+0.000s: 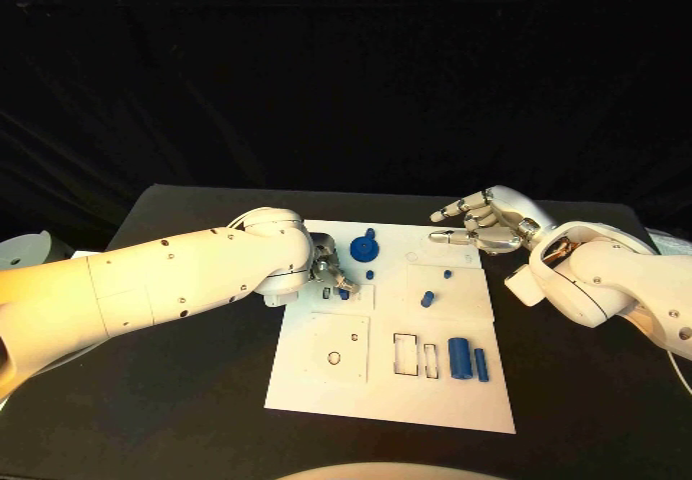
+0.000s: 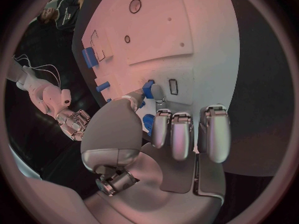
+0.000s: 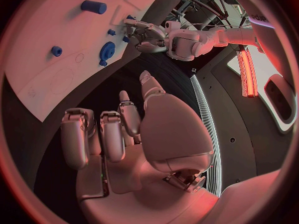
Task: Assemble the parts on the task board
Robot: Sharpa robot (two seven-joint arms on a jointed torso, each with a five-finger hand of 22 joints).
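Board (image 1: pixel 378 385) is laid on the black worktop (image 1: pixel 188 400), centred. Left hand (image 1: pixel 329 272) is set over the board's 10 o'clock area; a small blue part (image 2: pixel 148 88) is pinched at its fingers (image 2: pixel 154 91), just beside a small rectangular slot. A second blue part (image 2: pixel 148 121) is seen under the palm; whether it is touched cannot be told. Right hand (image 1: pixel 483 225) is held above the board's 1 o'clock corner, fingers curled, nothing grasped, well apart from any part. A round blue part (image 1: pixel 364 246) lies at 12 o'clock. Two long blue parts (image 1: pixel 467 360) lie side by side at 4 o'clock. A short peg (image 1: pixel 427 298) lies near centre.
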